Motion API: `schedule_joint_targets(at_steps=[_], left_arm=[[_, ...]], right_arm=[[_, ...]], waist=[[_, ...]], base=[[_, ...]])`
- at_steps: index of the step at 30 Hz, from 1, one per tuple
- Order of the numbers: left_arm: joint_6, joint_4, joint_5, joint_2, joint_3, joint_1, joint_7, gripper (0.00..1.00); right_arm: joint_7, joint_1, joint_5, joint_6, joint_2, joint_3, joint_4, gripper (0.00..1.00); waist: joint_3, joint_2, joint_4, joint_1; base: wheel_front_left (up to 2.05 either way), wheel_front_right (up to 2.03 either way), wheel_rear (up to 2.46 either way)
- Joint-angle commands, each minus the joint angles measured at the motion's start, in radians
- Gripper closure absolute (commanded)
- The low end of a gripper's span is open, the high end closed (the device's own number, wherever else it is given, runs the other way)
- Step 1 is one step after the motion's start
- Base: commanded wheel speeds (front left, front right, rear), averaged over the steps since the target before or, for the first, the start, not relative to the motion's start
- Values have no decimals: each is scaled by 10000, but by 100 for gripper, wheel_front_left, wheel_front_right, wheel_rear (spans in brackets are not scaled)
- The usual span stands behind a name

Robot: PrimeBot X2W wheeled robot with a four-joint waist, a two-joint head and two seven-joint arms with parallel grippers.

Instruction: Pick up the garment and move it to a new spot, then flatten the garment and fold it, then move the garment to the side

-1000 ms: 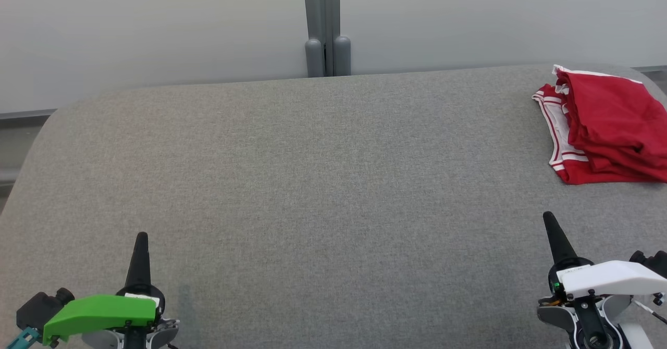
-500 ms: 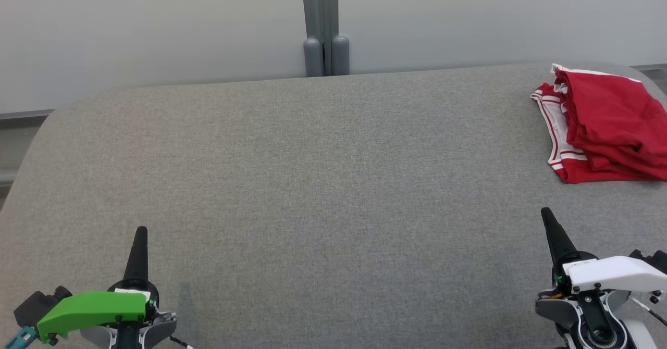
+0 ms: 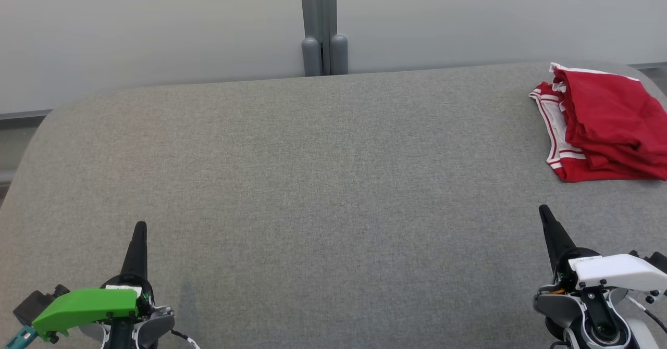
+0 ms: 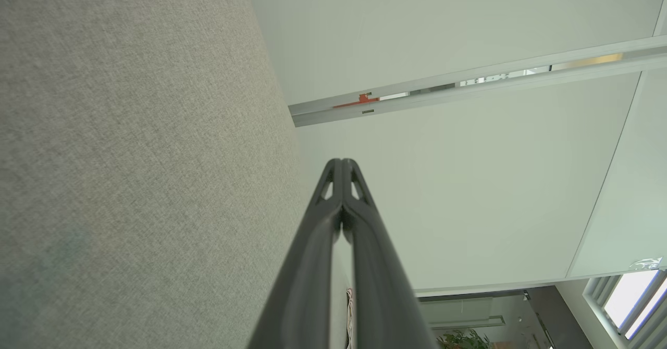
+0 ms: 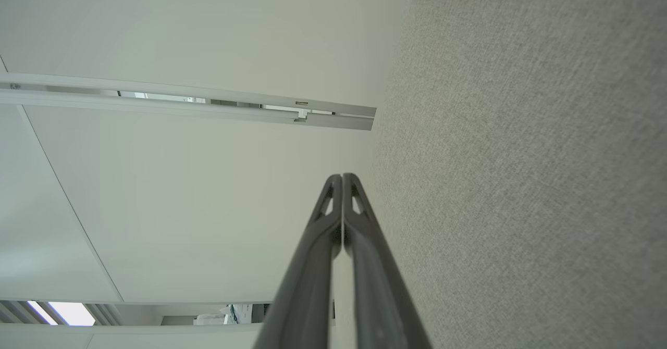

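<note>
Left gripper [image 3: 139, 230], under its green cover, sits at the lower left over the grey fabric-covered table [image 3: 333, 172], with its two dark fingers pressed together. Right gripper [image 3: 545, 216], under a white cover, is at the lower right, fingers together too. Beyond it, well apart, the folded red cloth garment with white stripes [image 3: 609, 125] lies at the table's far right edge.

A broad grey woven-fabric surface [image 3: 312, 182] with rounded far corners. At twelve o'clock, just beyond its far edge, a grey upright post [image 3: 319, 26] stands between pale wall panels [image 3: 156, 26].
</note>
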Motion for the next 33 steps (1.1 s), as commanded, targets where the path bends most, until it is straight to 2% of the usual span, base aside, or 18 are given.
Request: schedule_joint_targets(at_steps=[1,22,33], left_arm=[[-47,-73,-256,57,59,-211,70,100],[-58,-84,-1708,60,149,-315,449,100],[-58,-83,-1714,60,148,-302,472,100]], right_arm=[[69,-179,215,4,11,-50,11,100],[464,-345,1570,4,125,-209,146,100],[504,-327,1581,4,142,-227,150,100]], waist=[[2,-1,-3,0],[26,-1,-58,0],[28,-1,-61,0]], base=[[0,0,0],[0,0,0],[0,0,0]])
